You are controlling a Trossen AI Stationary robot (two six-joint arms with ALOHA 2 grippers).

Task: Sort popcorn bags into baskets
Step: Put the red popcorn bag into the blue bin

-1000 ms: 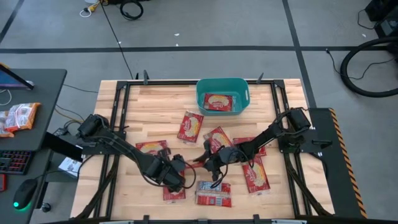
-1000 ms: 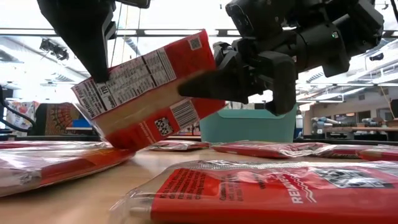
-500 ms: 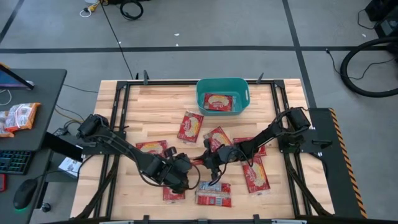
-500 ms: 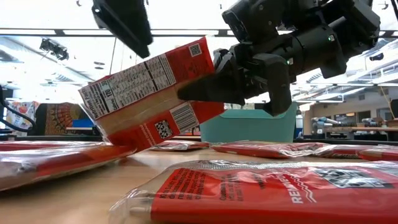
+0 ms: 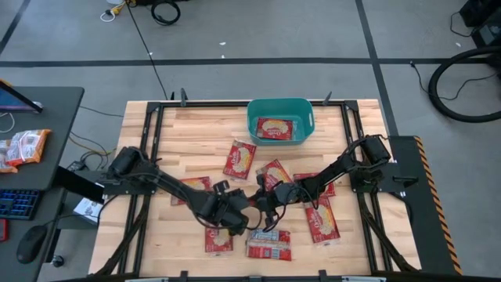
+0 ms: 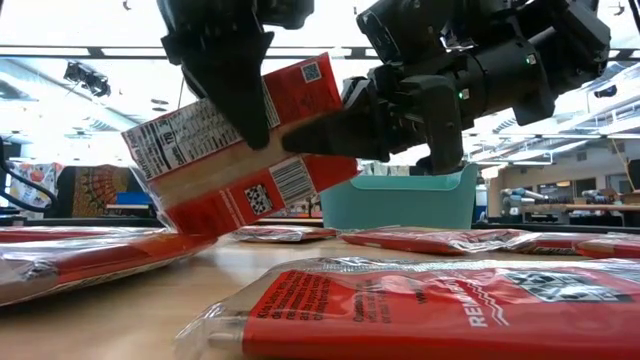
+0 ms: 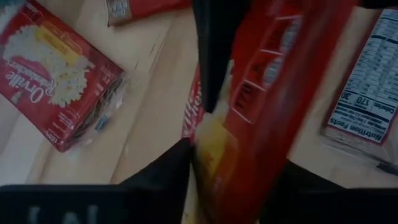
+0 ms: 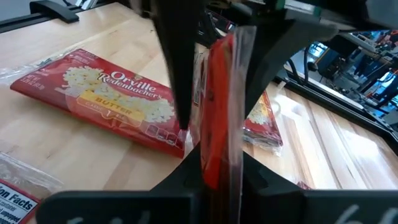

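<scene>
Two grippers (image 6: 300, 135) (image 6: 235, 110), one tilted popcorn bag (image 6: 240, 150) gripped

Two dark, black-cabled arms with matte black jaws.

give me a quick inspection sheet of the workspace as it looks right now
surface: wooden table in a black frame
job's things: teal basket at the far edge with one popcorn bag inside; other bags loose on the table; one raised bag held tilted by the right arm
clutter: orange-red packet on the side desk
grippers: left gripper partly open at the raised bag; right gripper shut on it
cables: cables on the floor
surroundings: grey floor, nobody seen
</scene>
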